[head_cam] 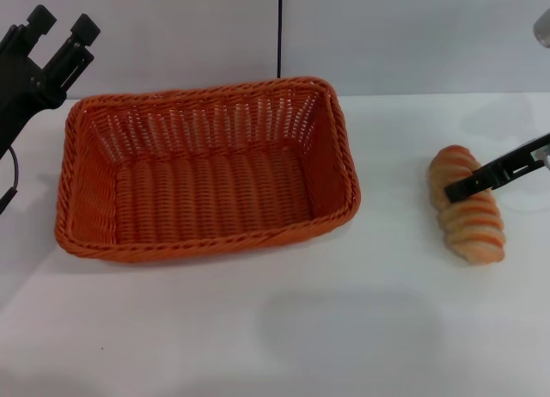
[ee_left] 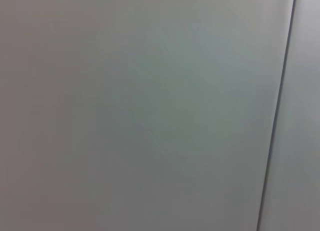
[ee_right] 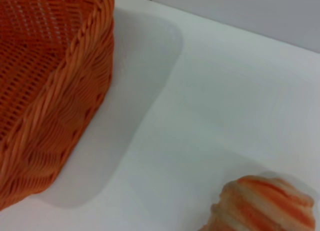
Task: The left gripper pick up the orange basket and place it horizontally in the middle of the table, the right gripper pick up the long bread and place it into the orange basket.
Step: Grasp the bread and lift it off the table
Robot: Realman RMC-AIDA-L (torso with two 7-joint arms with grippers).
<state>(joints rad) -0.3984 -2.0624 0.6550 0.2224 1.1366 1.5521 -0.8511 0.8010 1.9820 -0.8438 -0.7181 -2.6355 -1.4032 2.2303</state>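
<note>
My left fingers (head_cam: 62,23) are spread, holding nothing, above the bench's (head_cam: 258,328) far left corner. Orange basket (head_cam: 206,169) sits mid-bench. My right fingers' (head_cam: 468,184) state: undetermined, over the long bread (head_cam: 468,221) near the right edge

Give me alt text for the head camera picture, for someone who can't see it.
A large orange basket sits empty on a white table, with a long bread lying on the table to its right. The right gripper reaches in from the right edge, its dark finger over the loaf, while the left gripper is raised at the far left, clear of the basket.
</note>
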